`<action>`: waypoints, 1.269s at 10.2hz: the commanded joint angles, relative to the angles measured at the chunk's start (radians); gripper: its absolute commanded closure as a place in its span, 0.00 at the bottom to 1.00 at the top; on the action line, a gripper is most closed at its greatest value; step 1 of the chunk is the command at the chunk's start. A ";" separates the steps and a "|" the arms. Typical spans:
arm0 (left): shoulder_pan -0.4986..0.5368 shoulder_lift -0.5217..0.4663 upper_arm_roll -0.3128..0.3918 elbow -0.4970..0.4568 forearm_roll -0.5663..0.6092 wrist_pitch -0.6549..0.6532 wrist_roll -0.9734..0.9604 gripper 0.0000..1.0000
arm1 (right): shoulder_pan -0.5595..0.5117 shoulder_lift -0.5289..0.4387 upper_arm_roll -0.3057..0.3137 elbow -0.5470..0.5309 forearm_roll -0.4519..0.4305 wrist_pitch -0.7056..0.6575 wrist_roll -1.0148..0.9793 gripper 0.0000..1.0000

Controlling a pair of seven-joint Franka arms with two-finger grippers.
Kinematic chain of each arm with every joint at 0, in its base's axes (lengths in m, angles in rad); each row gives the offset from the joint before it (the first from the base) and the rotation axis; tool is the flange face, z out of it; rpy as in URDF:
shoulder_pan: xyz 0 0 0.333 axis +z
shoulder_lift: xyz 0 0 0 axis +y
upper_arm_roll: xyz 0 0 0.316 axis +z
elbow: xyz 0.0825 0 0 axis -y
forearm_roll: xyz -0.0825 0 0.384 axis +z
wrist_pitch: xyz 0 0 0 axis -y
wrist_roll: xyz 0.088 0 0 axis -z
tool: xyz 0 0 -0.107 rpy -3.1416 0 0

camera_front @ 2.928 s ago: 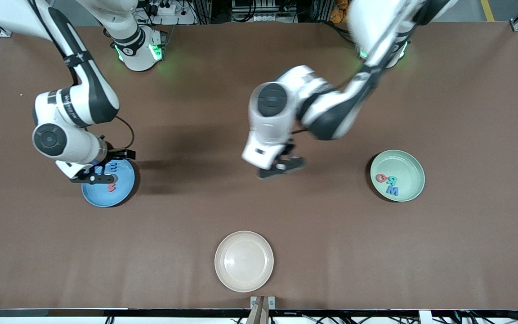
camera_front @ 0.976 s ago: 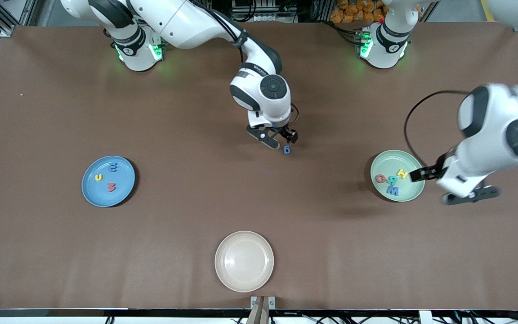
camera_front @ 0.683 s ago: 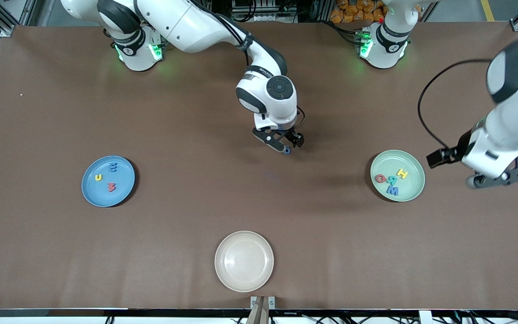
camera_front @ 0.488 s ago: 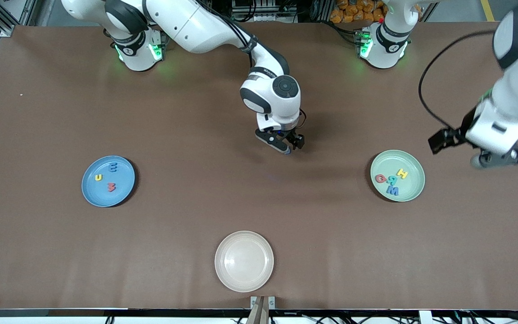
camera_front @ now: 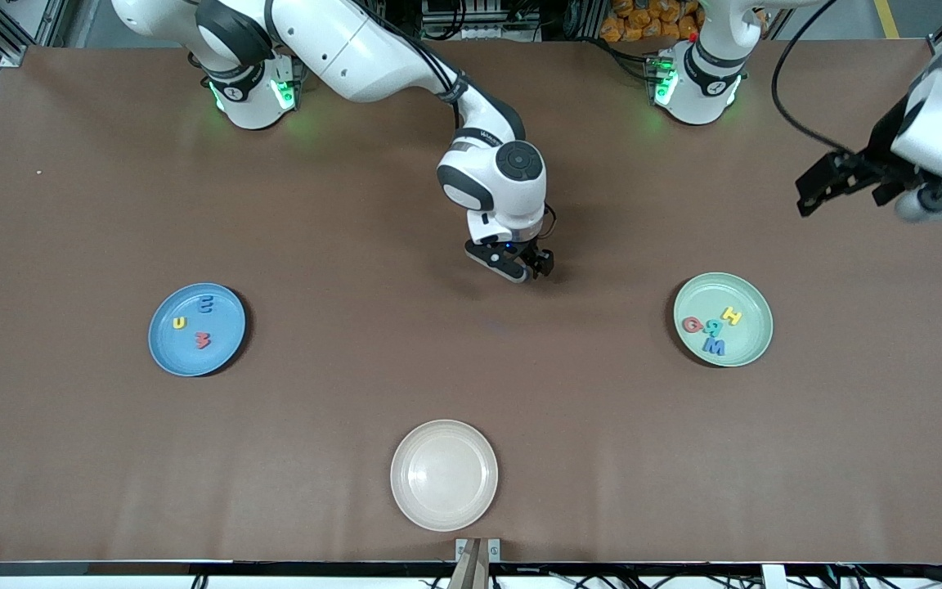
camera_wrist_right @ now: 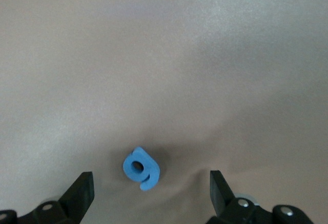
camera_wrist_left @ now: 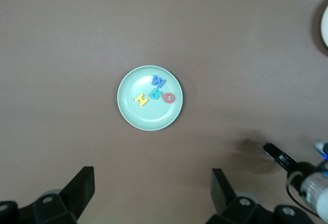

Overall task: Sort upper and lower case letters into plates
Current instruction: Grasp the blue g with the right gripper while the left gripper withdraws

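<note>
Right gripper (camera_wrist_right: pixel 148 193) fingers spread wide, empty, low over the table centre, straddling the last loose letter: a small blue letter (camera_wrist_right: pixel 141 168) lying flat on the table between the jaws, not yet pinched. In the front view the gripper body (camera_front: pixel 510 266) hides it. Whether it reads as "a", "g" or "6" I can't tell.

Left gripper (camera_front: pixel 851 176) also fully open and empty, parked high over the left arm's end of the table, roughly 1 o'clock from the mint green plate (camera_front: pixel 753 339). It waits.

Progress, judged from the plates:
- mint green plate holds four letters clustered together: yellow H (camera_front: pixel 731 315), red G (camera_front: pixel 693 325), teal letter (camera_front: pixel 713 329), blue W (camera_front: pixel 714 347).
- blue plate (camera_front: pixel 226 352) at the right arm's end holds three, spaced apart: yellow u (camera_front: pixel 179 323), blue E-shaped one (camera_front: pixel 205 306), red one (camera_front: pixel 203 339).
- beige plate (camera_front: pixel 430 507) at 6 o'clock, nearest the front camera, holds nothing and isn't part of the sort.

So seven of eight are placed. Left: close on the blue letter, lift, drop it in a plate, likely the blue one to even the counts.
</note>
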 commanded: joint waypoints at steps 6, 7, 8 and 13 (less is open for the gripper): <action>-0.017 0.018 0.017 0.019 -0.013 -0.073 0.042 0.00 | 0.011 0.057 -0.011 0.063 -0.013 0.005 -0.002 0.19; -0.017 0.012 0.006 0.013 0.002 -0.073 0.044 0.00 | 0.012 0.065 -0.014 0.077 -0.013 -0.002 -0.001 0.18; -0.007 0.001 0.005 0.005 0.004 -0.076 0.054 0.00 | 0.014 0.068 -0.014 0.083 -0.012 -0.013 0.000 0.16; 0.086 0.009 -0.044 -0.016 0.007 -0.050 0.048 0.00 | 0.028 0.076 -0.016 0.083 -0.012 -0.019 0.001 0.26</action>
